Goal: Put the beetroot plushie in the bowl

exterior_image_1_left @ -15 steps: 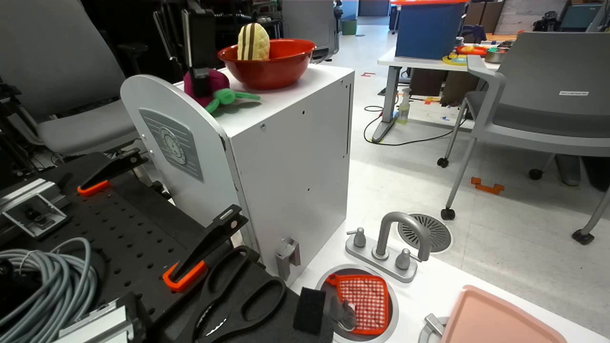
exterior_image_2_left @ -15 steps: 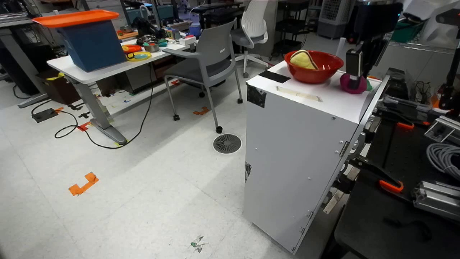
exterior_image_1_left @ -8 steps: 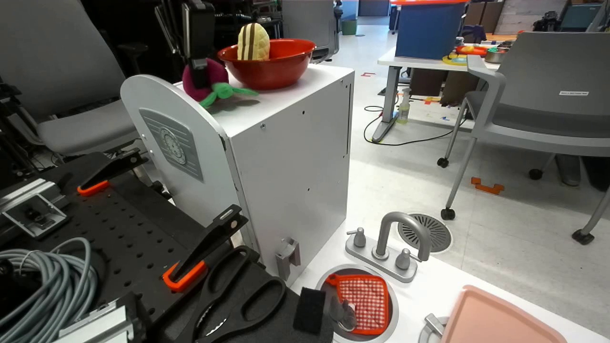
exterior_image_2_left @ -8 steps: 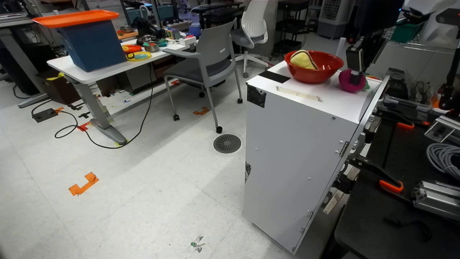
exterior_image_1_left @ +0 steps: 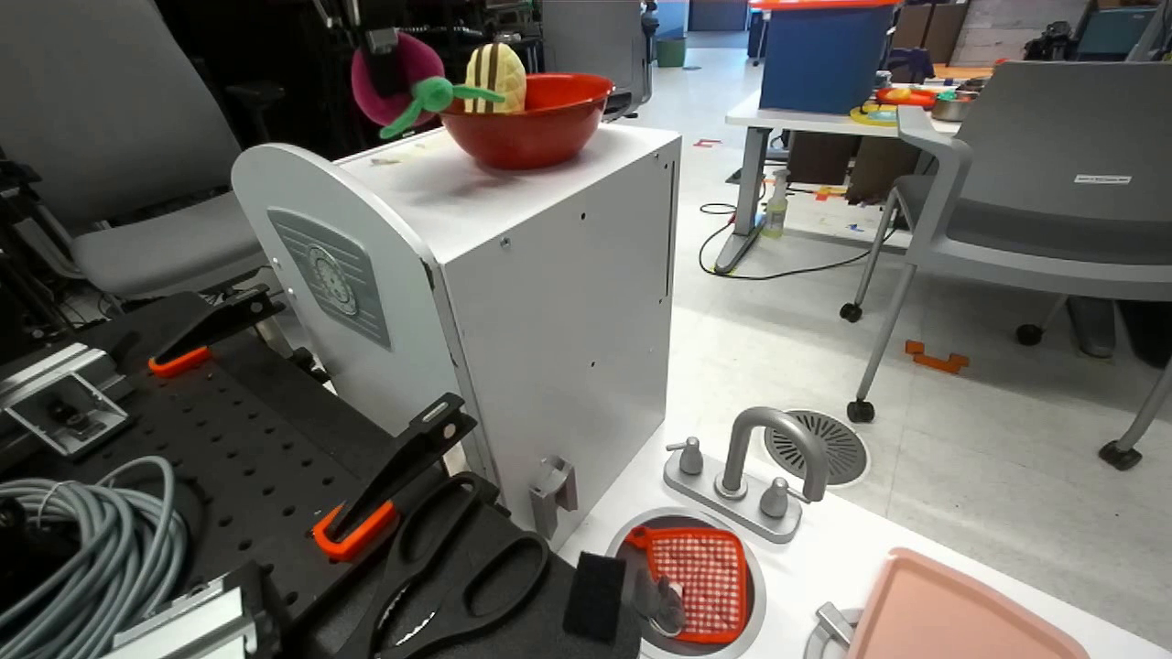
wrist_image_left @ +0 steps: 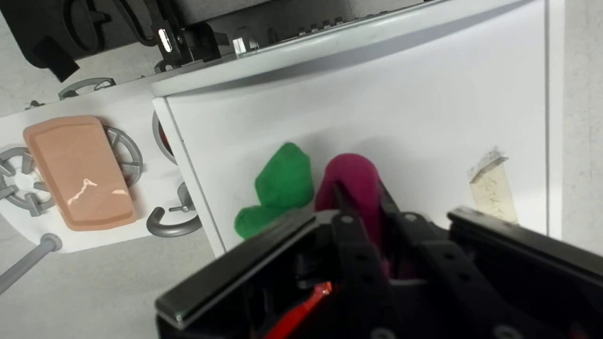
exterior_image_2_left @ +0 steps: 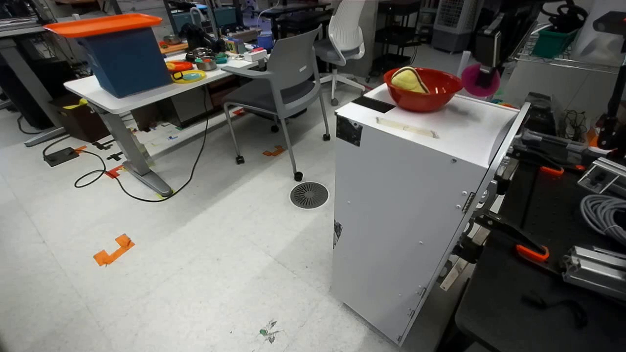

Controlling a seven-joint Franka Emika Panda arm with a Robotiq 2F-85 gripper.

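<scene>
The magenta beetroot plushie [exterior_image_1_left: 421, 66] with green leaves is held above the white cabinet top, beside the bowl, in both exterior views [exterior_image_2_left: 470, 80]. My gripper [exterior_image_1_left: 385, 66] is shut on its round body, which shows between the fingers [wrist_image_left: 362, 190] in the wrist view [wrist_image_left: 353, 169]. The red bowl [exterior_image_1_left: 536, 137] stands upright on the cabinet top, also seen in an exterior view [exterior_image_2_left: 424, 101]. A sliver of its rim [wrist_image_left: 301, 314] shows behind the gripper in the wrist view. A green leaf overlaps the bowl's near rim in an exterior view; I cannot tell if they touch.
A yellow striped soft toy [exterior_image_1_left: 494, 78] sits in the bowl. The white cabinet [exterior_image_2_left: 391, 195] has a raised rounded panel [exterior_image_1_left: 320, 247] along one edge. A black work table [exterior_image_1_left: 256, 439] with clamps adjoins it. A toy sink faucet [exterior_image_1_left: 751, 467] stands lower down.
My gripper has lifted the plushie from the cabinet top to about the bowl rim's height or above. The bowl, with the yellow toy, has shifted slightly away from the gripper.
</scene>
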